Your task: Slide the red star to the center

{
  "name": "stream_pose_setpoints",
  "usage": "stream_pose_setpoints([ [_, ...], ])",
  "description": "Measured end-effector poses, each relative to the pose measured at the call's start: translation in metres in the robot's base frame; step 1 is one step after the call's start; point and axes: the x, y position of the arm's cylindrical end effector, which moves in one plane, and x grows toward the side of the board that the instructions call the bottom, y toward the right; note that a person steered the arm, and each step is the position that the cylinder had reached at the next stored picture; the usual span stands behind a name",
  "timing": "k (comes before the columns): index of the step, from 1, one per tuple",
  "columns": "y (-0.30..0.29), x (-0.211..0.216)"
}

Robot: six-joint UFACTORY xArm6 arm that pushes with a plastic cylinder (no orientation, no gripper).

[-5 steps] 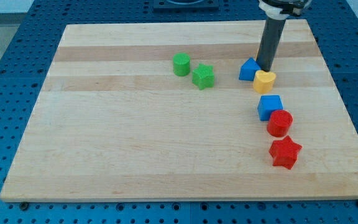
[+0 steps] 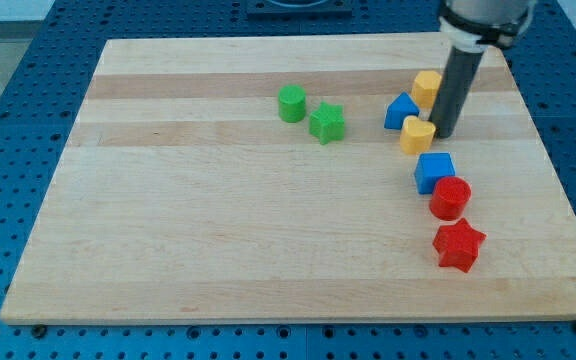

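Note:
The red star [image 2: 458, 245] lies near the view's lower right of the wooden board [image 2: 218, 230]. My tip [image 2: 444, 135] rests on the board at the upper right, touching or almost touching the right side of a yellow heart-like block [image 2: 417, 133]. The tip is well above the red star, with a blue cube [image 2: 434, 171] and a red cylinder [image 2: 450, 198] between them.
A blue block [image 2: 401, 110] sits left of the rod, and a second yellow block [image 2: 427, 86] just above it. A green cylinder [image 2: 291, 103] and a green star [image 2: 327, 123] lie above the board's middle.
My tip has moved right and down, from above the yellow heart to its right side. The heart shifted slightly left. The second yellow block, hidden behind the rod before, now shows.

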Motion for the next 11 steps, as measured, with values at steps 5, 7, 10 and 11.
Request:
stream_pose_setpoints([
  [5, 0.03, 0.037],
  [7, -0.002, 0.043],
  [10, -0.045, 0.054],
  [11, -0.063, 0.064],
])
